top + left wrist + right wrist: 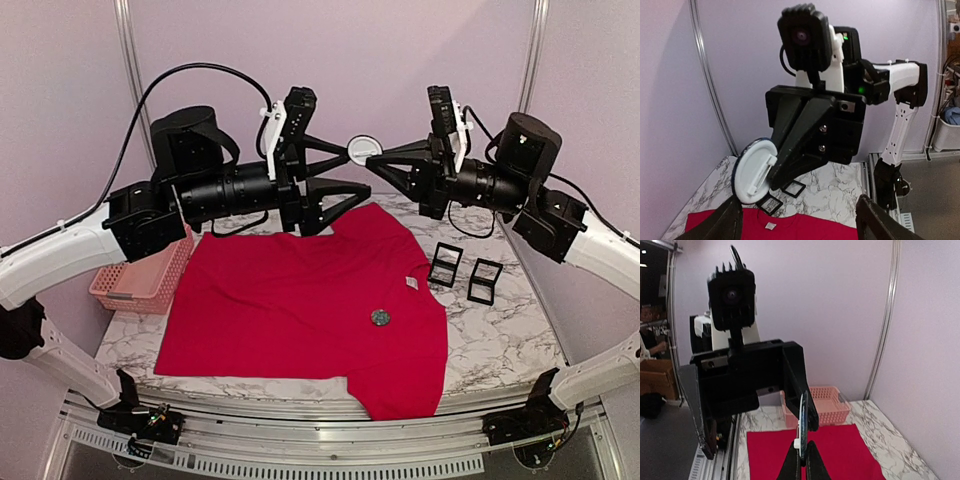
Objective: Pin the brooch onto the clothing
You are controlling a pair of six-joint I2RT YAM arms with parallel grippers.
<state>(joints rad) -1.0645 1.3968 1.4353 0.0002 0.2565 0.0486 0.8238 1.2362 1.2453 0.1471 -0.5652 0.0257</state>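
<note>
The red T-shirt (300, 300) lies flat on the marble table with its white neck label (411, 283) to the right. My right gripper (370, 160) is raised high above the table's far side and is shut on the edge of a round white-backed brooch (362, 150). In the right wrist view the brooch (802, 425) shows edge-on between my shut fingers (793, 465). In the left wrist view its white back and pin bar (754, 170) face the camera. My left gripper (352, 175) is open, facing the brooch, with its upper jaw level with it and its lower jaw below it. The shirt also shows in the left wrist view (790, 227).
A small dark round badge (380, 317) lies on the shirt's chest. Two black square frames (445, 265) (485, 282) sit on the table right of the shirt. A pink plastic basket (145, 280) stands at the left. Metal posts rise at the back corners.
</note>
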